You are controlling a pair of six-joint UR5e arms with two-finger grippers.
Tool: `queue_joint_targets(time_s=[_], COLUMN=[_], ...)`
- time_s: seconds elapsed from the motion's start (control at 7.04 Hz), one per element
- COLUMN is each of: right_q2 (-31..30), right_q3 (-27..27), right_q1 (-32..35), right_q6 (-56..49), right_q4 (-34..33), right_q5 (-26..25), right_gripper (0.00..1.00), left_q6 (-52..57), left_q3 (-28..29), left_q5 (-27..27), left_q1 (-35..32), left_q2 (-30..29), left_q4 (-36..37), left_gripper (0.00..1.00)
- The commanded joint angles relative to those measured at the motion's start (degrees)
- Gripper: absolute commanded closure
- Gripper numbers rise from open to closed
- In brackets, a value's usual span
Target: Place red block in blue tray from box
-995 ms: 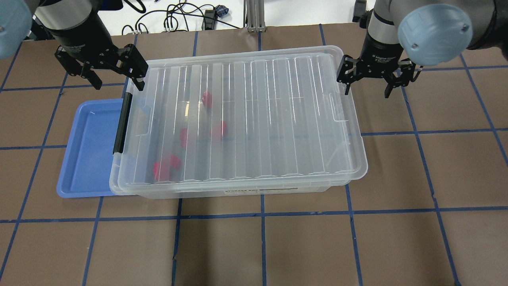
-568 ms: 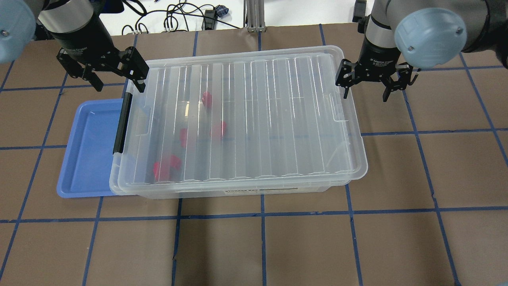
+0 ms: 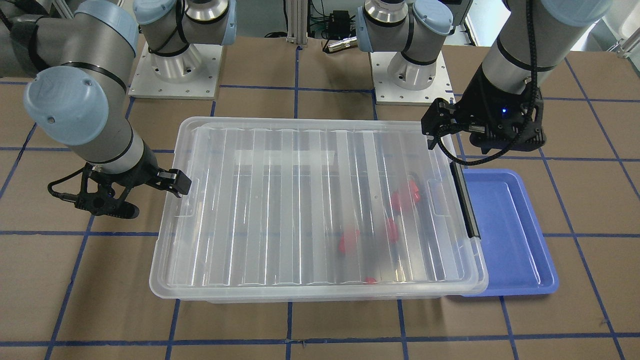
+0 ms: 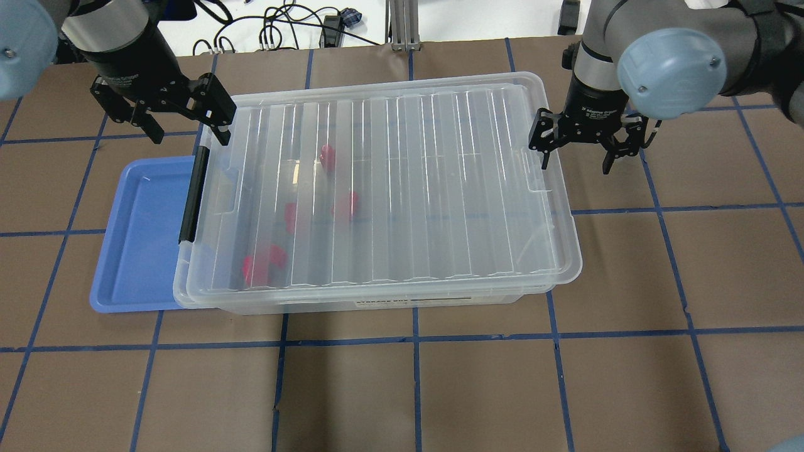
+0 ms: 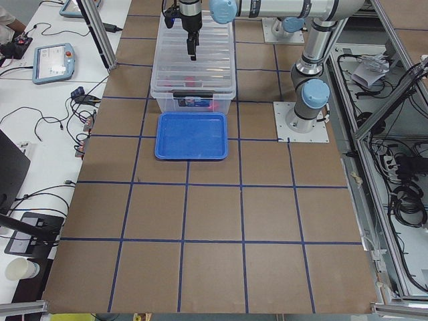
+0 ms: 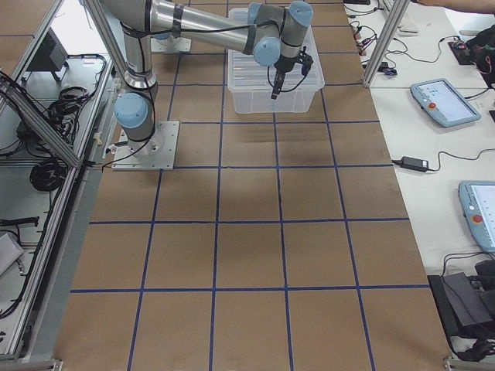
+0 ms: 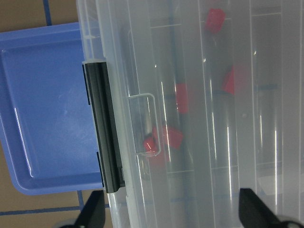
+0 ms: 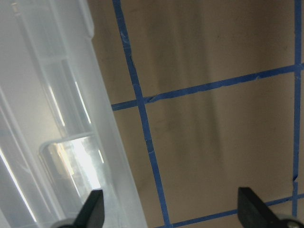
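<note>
red blocks (image 4: 264,263) are lying inside the closed box (image 4: 440,188), near its latch end; tray (image 4: 141,226) is sitting just beside that end; left claw (image 4: 186,123) and right claw (image 4: 576,160) are hovering, spread apart

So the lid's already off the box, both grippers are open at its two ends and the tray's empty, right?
Not quite: the lid is on the box, covering the red blocks, as the overhead view shows. The rest holds: the left gripper and right gripper are open at its two ends, and the tray is empty.
</note>
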Motion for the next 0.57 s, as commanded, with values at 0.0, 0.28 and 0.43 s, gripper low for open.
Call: queue_joint_targets(time_s=[0.0, 0.28, 0.43], right_q2=[0.09, 0.09, 0.09], right_q3=[0.27, 0.19, 0.19], right_q1=[-0.09, -0.35, -0.44], right_q6=[-0.21, -0.64, -3.69], right_q4=[-0.12, -0.29, -0.38], right_q5=[-0.16, -0.25, -0.51], right_gripper=[0.0, 0.0, 0.0], left_q6=[0.09, 0.09, 0.0], left_q3=[-0.1, -0.1, -0.1], left_q5=[0.0, 0.0, 0.0], left_q1=[0.0, 0.0, 0.0], left_q2=[-0.01, -0.09, -0.09], left_q4=[0.01, 0.01, 0.01], left_gripper=[0.0, 0.0, 0.0])
